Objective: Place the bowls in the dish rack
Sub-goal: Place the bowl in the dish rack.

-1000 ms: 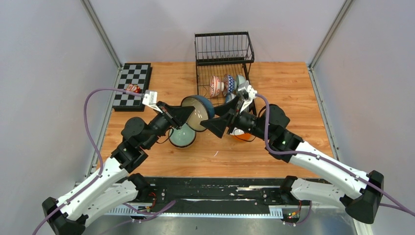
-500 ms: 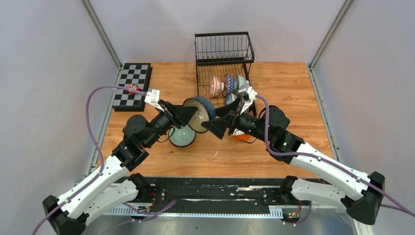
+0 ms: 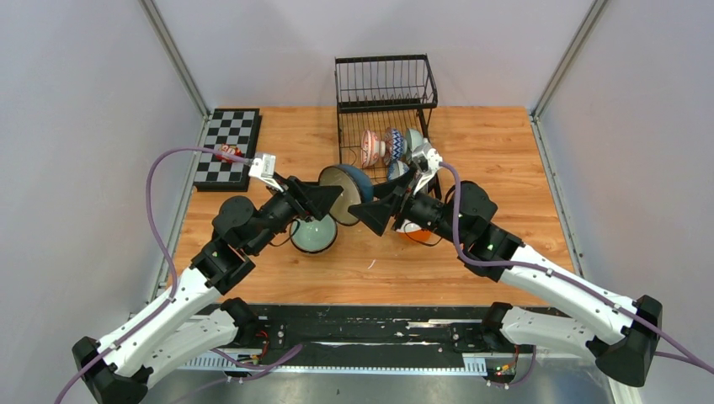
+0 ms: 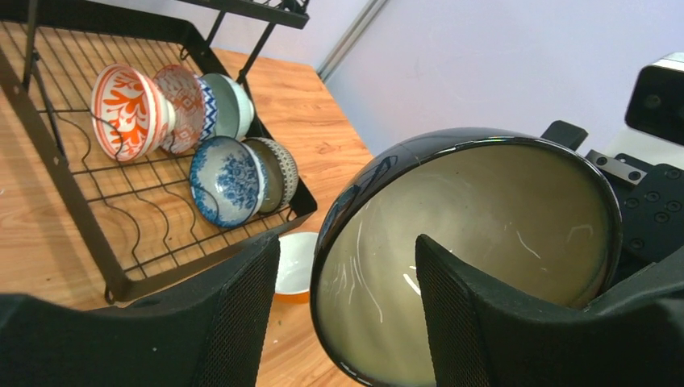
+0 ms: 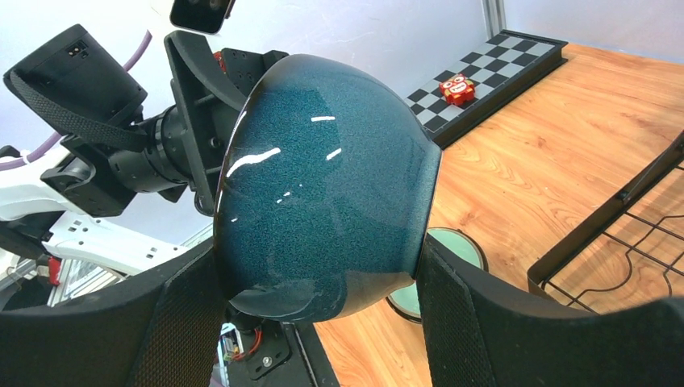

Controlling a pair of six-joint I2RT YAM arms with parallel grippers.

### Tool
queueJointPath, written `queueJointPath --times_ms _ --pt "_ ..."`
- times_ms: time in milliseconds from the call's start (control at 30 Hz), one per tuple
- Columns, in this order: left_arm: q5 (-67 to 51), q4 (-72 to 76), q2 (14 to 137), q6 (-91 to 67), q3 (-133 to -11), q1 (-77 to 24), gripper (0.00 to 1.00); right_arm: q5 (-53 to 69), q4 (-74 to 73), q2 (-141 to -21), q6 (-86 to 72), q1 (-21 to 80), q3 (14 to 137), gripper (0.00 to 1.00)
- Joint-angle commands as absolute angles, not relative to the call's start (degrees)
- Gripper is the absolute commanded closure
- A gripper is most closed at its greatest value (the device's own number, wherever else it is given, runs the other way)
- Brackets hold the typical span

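Teal bowl point(image 3: 347, 192) is being clamped by right gripper point(image 5: 319, 270) (frame centre); left gripper point(image 4: 347, 250) fingers are being held parted astride rim.

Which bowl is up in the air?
The big dark teal bowl with the cream inside, between the left gripper and right gripper. The other bowls rest in the black wire rack or on the wooden table.
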State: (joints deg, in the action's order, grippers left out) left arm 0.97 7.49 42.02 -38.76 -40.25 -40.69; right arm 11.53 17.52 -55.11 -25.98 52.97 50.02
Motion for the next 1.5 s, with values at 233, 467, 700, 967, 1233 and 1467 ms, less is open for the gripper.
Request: queueJointPath --times_ms 233,467,700,967,1233,1467 --pt "7.34 1.71 40.70 -36.22 -43.39 -40.69 0.31 9.25 21.92 -54.54 -25.66 50.97 52.36 0.97" --pt "10.64 -4.10 40.84 -33.64 -46.30 -40.69 0.27 7.27 20.22 -56.01 -25.24 49.39 52.94 0.97" --pt "13.26 -10.69 39.47 -30.82 -49.19 -40.61 0.25 6.17 19.97 -59.31 -24.91 46.29 53.24 0.97" --pt "13.31 -16.22 36.57 -28.13 -49.88 -40.61 0.25 6.54 23.13 -64.52 -25.41 41.93 51.95 0.97" --pt "13.15 -20.66 34.91 -25.51 -49.87 -40.61 0.25 7.28 26.93 -70.88 -25.45 38.52 51.97 0.97" --pt "12.83 -23.62 34.94 -22.64 -50.94 -40.61 0.25 7.08 28.06 -75.63 -24.18 37.15 53.73 0.97"
